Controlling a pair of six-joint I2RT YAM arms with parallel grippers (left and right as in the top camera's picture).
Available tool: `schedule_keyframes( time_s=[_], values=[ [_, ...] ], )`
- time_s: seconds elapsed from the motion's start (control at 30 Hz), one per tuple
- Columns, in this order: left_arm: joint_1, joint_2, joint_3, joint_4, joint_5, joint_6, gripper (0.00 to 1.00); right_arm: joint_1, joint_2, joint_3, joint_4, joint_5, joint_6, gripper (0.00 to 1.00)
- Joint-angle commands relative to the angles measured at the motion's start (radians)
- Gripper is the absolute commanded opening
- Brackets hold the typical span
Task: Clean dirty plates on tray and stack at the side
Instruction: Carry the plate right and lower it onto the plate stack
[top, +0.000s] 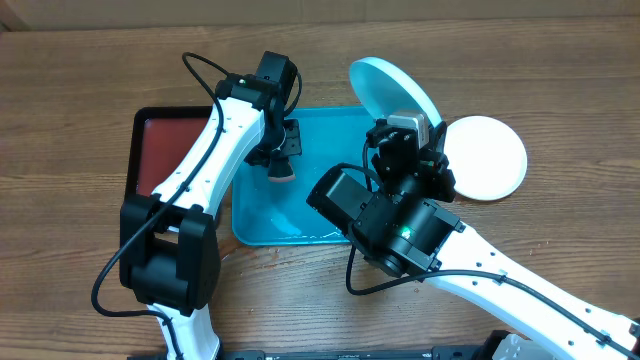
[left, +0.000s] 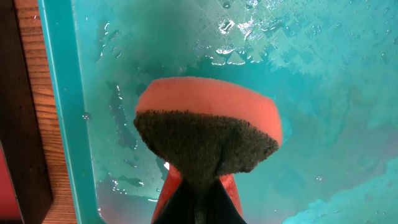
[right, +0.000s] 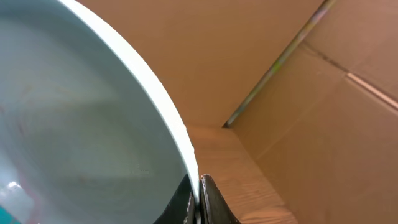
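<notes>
The left jaws clamp a sponge (left: 208, 134) over the wet tray (top: 290, 218), near its left rim. The right jaws pinch the edge of the tilted cyan plate (top: 392, 90) above the tray's far right corner. The white plate (top: 487, 157) lies on the desk (top: 80, 60) beside it.

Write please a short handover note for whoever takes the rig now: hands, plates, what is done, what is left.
Left hand: shut on the sponge, above the wet tray.
Right hand: shut on the rim of the cyan plate, held tilted over the tray's far right corner.
White plate: flat on the table, right of the tray; looks clean.
Yellow-green plate: not in view.
Done: no plate shows lying in the tray.
Left: probably finish the cyan plate (a faint pink trace shows), stack it on the white one, and find the third.
</notes>
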Motion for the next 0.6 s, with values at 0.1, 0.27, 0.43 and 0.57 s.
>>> schedule_keyframes(
  time_s=[0.1,0.27,0.43,0.57],
  values=[
    [0.004,-0.002,0.001,0.003,0.011,0.015,0.04,-0.046,-0.022,0.003,0.006,-0.182,0.024,0.04],
    [0.004,-0.002,0.001,0.003,0.011,0.015,0.04,-0.090,-0.022,0.003,0.005,-0.343,0.027,0.04],
    [0.004,-0.002,0.001,0.003,0.011,0.015,0.04,-0.147,-0.021,0.003,0.006,-0.542,0.027,0.04],
    [0.004,-0.002,0.001,0.003,0.011,0.015,0.04,-0.195,-0.014,0.003,0.006,-0.651,0.027,0.04]
  ],
)
